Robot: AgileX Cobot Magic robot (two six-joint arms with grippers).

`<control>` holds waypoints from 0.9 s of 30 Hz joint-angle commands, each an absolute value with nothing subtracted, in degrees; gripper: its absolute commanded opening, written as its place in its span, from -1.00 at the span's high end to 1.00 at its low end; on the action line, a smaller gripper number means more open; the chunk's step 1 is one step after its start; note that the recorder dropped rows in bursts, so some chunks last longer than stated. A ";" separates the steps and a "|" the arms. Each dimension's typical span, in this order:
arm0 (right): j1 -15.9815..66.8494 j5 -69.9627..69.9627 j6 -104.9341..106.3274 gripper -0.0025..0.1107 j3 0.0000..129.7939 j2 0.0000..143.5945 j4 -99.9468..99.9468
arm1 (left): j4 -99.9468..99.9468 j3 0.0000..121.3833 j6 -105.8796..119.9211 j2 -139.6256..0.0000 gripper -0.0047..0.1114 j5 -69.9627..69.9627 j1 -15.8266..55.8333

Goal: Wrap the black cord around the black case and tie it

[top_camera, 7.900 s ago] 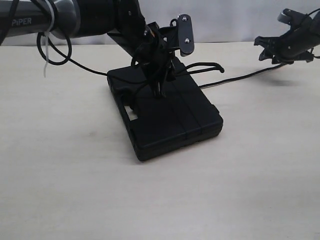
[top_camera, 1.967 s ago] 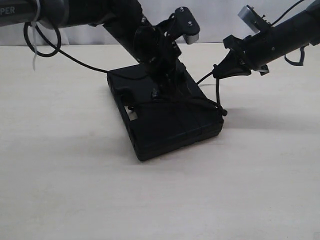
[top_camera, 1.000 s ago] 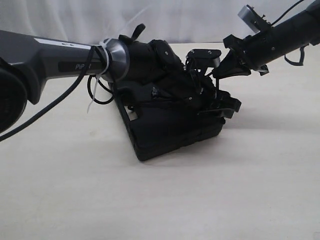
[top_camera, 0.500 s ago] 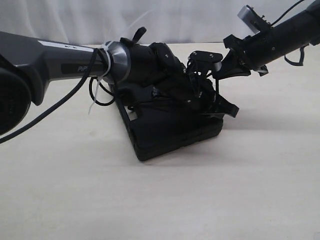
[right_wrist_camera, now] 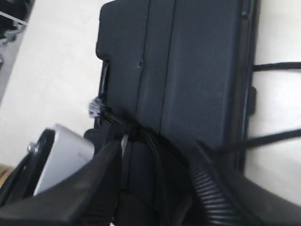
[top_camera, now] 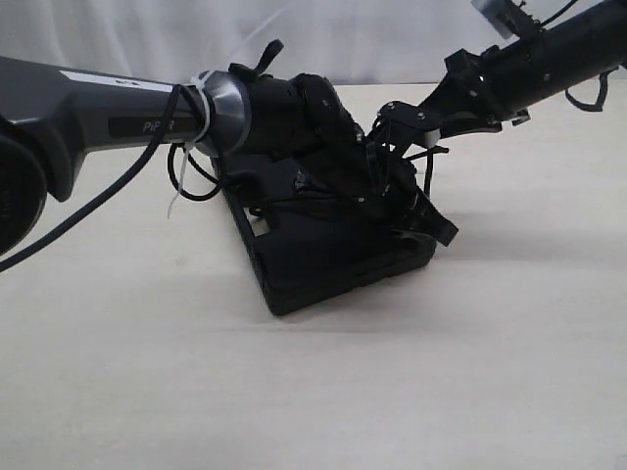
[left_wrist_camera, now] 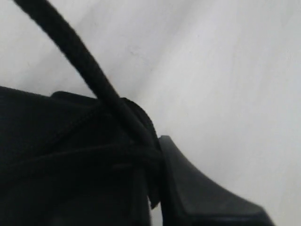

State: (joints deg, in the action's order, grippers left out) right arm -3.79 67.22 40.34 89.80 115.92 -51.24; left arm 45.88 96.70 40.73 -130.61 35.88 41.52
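Observation:
The black case (top_camera: pixel 313 264) lies flat on the table, its ribbed lid showing in the right wrist view (right_wrist_camera: pixel 197 61). My left arm reaches across it. The left gripper (top_camera: pixel 431 223) is at the case's right corner, shut on the black cord (left_wrist_camera: pixel 89 70), which runs down into the left gripper's (left_wrist_camera: pixel 157 181) jaws. One strand of the black cord (top_camera: pixel 427 174) rises from there toward my right gripper (top_camera: pixel 421 122). The right gripper (right_wrist_camera: pixel 155 148) hovers above the case, open, its ribbed pads (right_wrist_camera: pixel 209 188) wide apart. More strands of the black cord (right_wrist_camera: pixel 277 136) cross the table beside the case.
Glossy arm cables with a white zip tie (top_camera: pixel 181 162) hang off the left arm above the case's back left. The pale table (top_camera: pixel 441 372) stretches in front of and to the right of the case. A white curtain (top_camera: pixel 372 39) closes the back.
The right gripper has opened and lifted a little up and to the right. The left gripper, open a second ago, has shut on the cord at the case's right corner.

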 commanded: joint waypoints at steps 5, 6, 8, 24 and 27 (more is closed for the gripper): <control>-4.01 64.50 29.90 0.31 84.63 108.24 -29.09 | 45.67 96.69 41.13 -129.96 0.92 36.86 38.61; -4.01 63.11 30.39 0.32 82.87 107.15 -27.94 | 45.67 96.69 41.13 -129.96 0.92 37.43 38.16; -4.01 59.35 34.99 0.31 77.75 104.34 -27.90 | 45.67 96.69 41.13 -129.96 0.92 39.01 37.03; 12.56 27.61 72.35 0.19 57.82 98.96 -33.61 | 64.04 96.80 62.07 -129.96 0.92 63.92 31.30; 12.86 26.29 72.21 0.19 57.82 98.44 -33.61 | 64.19 96.80 62.07 -129.96 0.92 64.03 31.30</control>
